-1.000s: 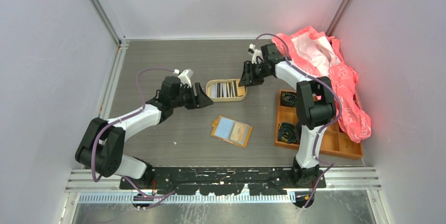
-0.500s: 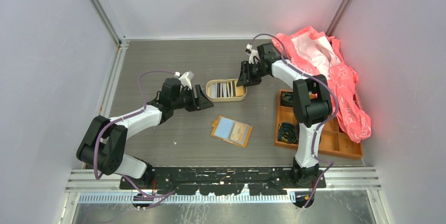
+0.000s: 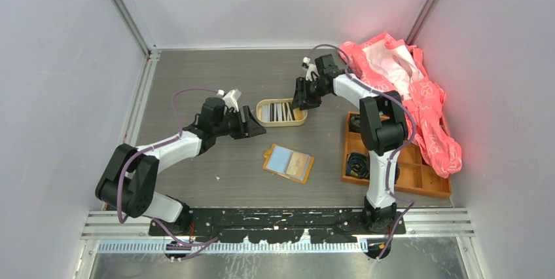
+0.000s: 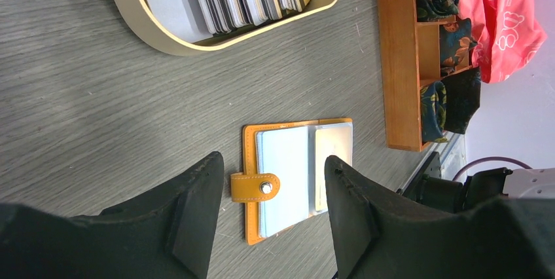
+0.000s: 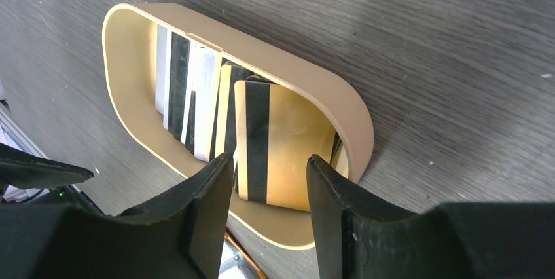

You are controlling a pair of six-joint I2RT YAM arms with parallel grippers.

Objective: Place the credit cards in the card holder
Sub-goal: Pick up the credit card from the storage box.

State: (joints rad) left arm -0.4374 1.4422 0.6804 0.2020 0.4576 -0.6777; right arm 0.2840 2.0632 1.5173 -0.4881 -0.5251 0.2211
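Both gape empty; my left jaws beside the tin's (image 3: 281, 124) left end; my right jaws over its cards (image 5: 262, 141); the card holder (image 3: 288, 163) lies open on the tin's near side.

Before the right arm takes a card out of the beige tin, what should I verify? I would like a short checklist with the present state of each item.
1. Card holder lies unfolded, inside facing up: ok.
2. Cards stand upright in the tin: ok.
3. Right pincer open, hovering over the gold card: ok.
4. Left pincer open and empty: ok.
5. Free pocket in the card holder: cannot tell.
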